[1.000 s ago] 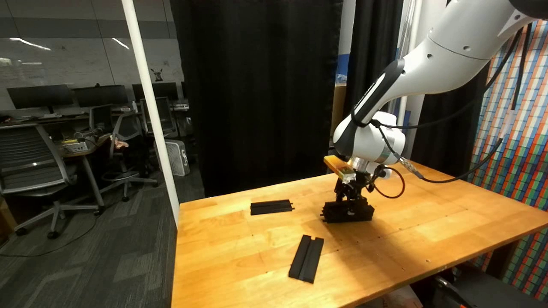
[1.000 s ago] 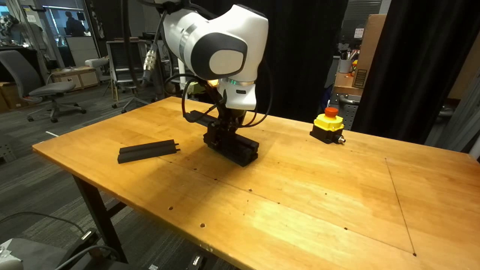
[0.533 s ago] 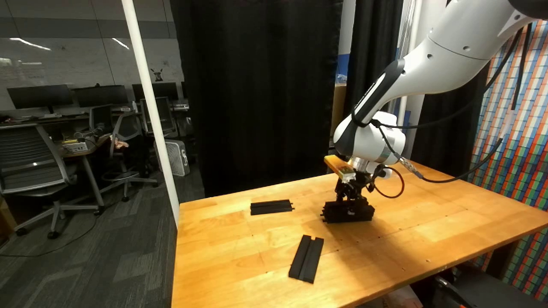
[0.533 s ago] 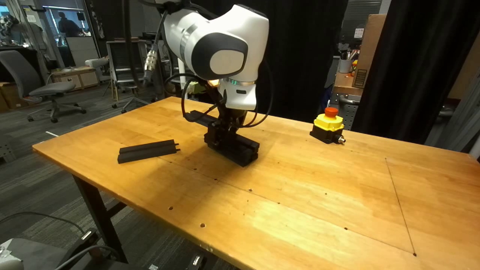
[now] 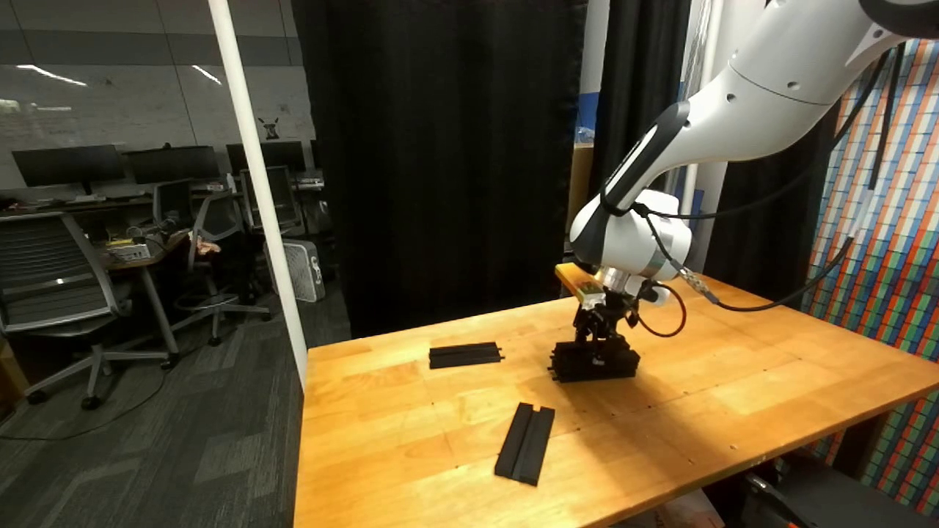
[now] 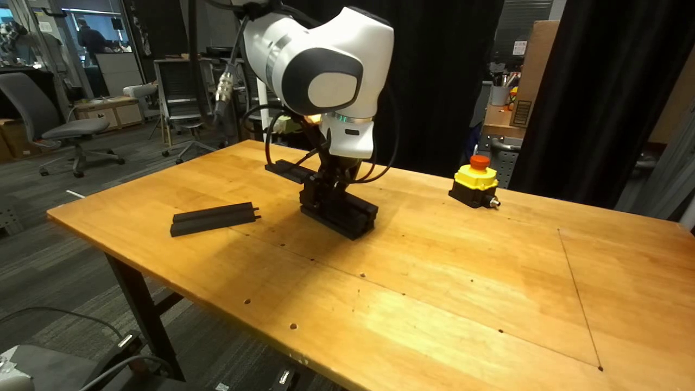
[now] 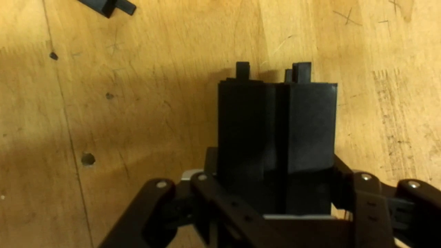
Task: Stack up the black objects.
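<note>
At black stack (image 6: 355, 224) — gripper (image 7: 276, 164) (upper bar (image 7: 308, 134) clasped) shifted slightly since earlier.

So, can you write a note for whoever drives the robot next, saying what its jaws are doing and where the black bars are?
Jaws: they look closed on both sides of the upper black bar.
Pile: that bar is nearly lined up over the lower part of the pile. I can't tell how many bars are there, or whether the upper one fully rests.
Elsewhere: one loose bar and another loose bar lie flat on the table.
Done: a pile is begun.
Left: probably let go of the upper bar, then add both loose ones.
</note>
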Tool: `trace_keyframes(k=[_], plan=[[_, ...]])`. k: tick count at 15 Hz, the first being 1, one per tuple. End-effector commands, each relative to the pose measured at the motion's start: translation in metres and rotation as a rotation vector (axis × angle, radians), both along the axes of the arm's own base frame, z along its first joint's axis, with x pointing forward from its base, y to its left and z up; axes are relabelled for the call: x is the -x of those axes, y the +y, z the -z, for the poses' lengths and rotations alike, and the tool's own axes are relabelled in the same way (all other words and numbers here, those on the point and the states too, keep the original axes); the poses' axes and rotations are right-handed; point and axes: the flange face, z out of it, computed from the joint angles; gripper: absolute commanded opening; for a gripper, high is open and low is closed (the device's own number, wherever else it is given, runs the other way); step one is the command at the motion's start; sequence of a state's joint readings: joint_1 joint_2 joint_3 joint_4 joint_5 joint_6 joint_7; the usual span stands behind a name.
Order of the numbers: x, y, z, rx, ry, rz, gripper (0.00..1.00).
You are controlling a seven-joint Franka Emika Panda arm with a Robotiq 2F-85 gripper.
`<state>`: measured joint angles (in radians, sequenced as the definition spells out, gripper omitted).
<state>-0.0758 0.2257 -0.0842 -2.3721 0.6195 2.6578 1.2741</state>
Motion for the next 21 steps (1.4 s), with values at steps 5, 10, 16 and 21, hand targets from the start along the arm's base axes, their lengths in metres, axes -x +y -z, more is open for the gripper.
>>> trace_keyframes(k=[5, 10, 16, 21], plan=[[-0.018, -0.006, 0.002, -0.032, -0.007, 0.04, 0.46], [-0.02, -0.001, 0.006, -0.054, 0.011, -0.016, 0.93], [-0.008, 0.01, -0.01, -0.041, 0.055, -0.079, 1.0], [-0.013, 0.034, -0.064, 0.098, 0.101, -0.193, 1.0]])
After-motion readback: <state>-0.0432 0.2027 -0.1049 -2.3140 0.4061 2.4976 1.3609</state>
